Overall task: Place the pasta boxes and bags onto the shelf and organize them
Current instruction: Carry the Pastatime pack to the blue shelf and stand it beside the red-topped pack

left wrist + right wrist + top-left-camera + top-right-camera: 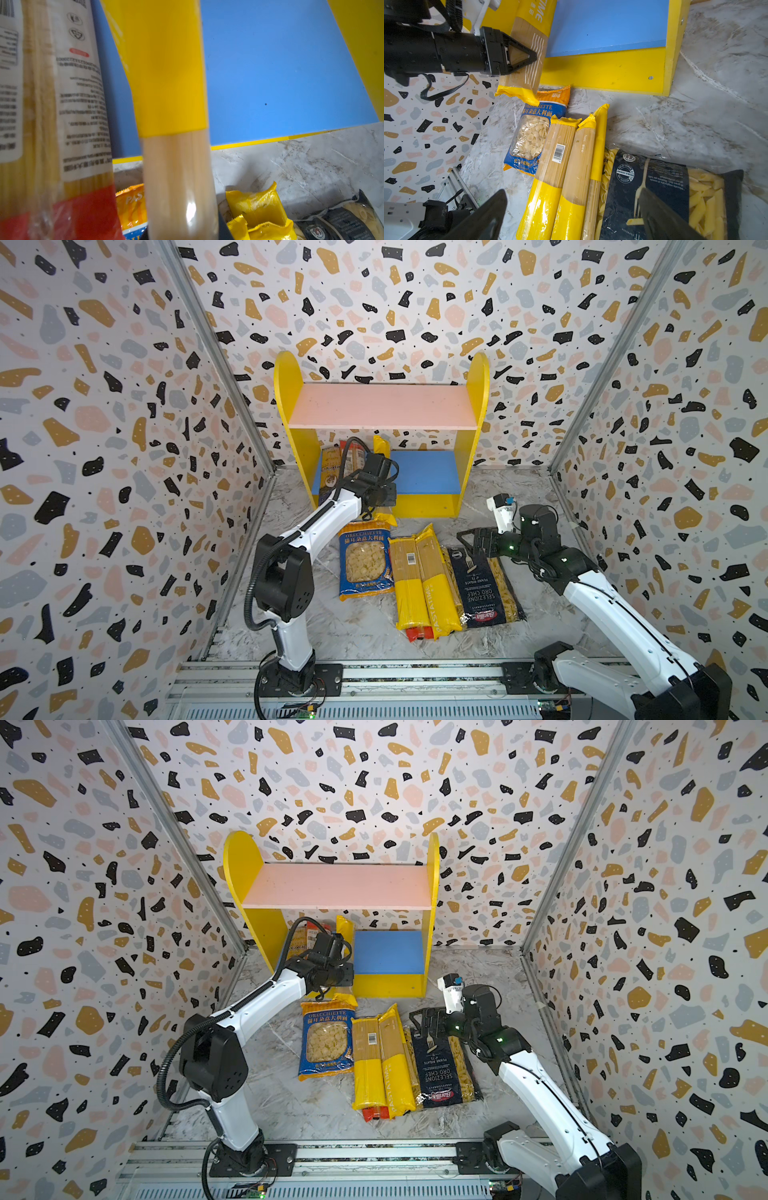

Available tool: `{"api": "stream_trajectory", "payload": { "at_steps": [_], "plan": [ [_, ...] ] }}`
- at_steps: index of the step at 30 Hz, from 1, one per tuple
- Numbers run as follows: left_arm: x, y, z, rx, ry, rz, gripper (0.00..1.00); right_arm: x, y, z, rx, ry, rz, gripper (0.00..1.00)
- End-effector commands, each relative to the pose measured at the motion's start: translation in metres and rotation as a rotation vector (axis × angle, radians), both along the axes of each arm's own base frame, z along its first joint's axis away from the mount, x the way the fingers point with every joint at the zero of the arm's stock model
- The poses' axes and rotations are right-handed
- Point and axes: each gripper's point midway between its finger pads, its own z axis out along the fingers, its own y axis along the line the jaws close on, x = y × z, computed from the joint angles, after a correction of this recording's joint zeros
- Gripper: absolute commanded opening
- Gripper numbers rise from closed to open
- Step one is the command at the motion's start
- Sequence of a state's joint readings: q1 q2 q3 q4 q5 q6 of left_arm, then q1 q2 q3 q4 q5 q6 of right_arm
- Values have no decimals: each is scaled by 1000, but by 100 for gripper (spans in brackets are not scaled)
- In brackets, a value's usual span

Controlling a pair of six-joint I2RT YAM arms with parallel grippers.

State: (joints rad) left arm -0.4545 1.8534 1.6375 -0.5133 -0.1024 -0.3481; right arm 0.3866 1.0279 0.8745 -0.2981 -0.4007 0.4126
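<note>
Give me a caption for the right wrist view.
Left gripper shut on a yellow spaghetti pack at the shelf; other pasta packs lie on the table.

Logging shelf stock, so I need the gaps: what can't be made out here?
Standing packs on the blue lower board: partly hidden by the left arm, both top views.
Red spaghetti pack: only its end shows, yellow packs cover the rest, both top views.
Label print, left wrist view: blurred, unreadable.
</note>
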Motion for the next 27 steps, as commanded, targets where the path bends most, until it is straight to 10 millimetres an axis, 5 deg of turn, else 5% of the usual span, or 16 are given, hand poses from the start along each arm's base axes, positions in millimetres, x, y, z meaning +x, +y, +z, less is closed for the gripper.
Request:
{"api": "stream_trajectory", "payload": {
  "at_steps": [1, 14, 27],
  "plan": [
    [30, -2, 69, -66, -203, -12, 0, 4, 1, 13, 12, -33, 15, 99],
    [58, 16, 54, -98, -171, -8, 5, 12, 3, 2, 22, -2, 15, 99],
    [66, 15, 54, -106, -164, -8, 50, 13, 5, 1, 27, 6, 20, 99]
  ]
}}
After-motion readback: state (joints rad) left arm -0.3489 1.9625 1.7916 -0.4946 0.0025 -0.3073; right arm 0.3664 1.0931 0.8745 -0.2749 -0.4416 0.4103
